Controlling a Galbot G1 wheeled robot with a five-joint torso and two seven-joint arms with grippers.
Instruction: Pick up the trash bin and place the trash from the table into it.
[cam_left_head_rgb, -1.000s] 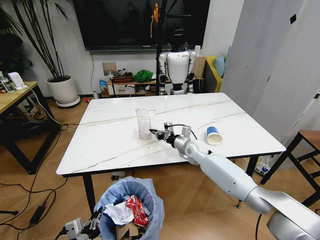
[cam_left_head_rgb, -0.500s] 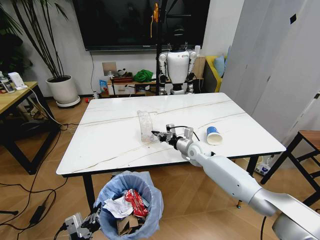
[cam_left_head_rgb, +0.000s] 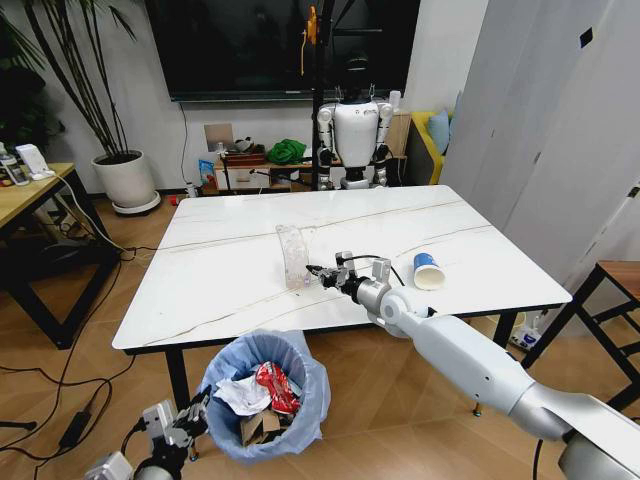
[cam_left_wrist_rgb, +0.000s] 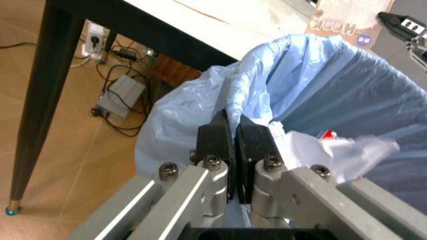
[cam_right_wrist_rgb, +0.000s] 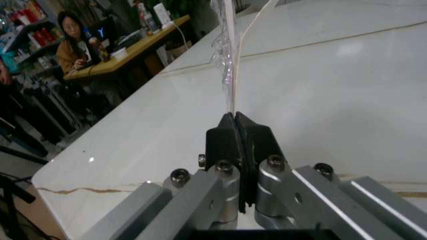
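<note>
Since a second ago your right end effector (cam_left_head_rgb: 322, 273) has dragged the clear plastic pack (cam_left_head_rgb: 293, 256) it pinches toward the table (cam_left_head_rgb: 220, 290) edge, while your left end effector (cam_left_head_rgb: 196, 417), clamped on the trash bin (cam_left_head_rgb: 262, 395) rim, has moved it forward to catch the pack.

Bin (cam_left_head_rgb: 262, 392) below table (cam_left_head_rgb: 220, 270) front edge

Blue-lined trash bin (cam_left_head_rgb: 264, 393) below table (cam_left_head_rgb: 210, 280)
</note>
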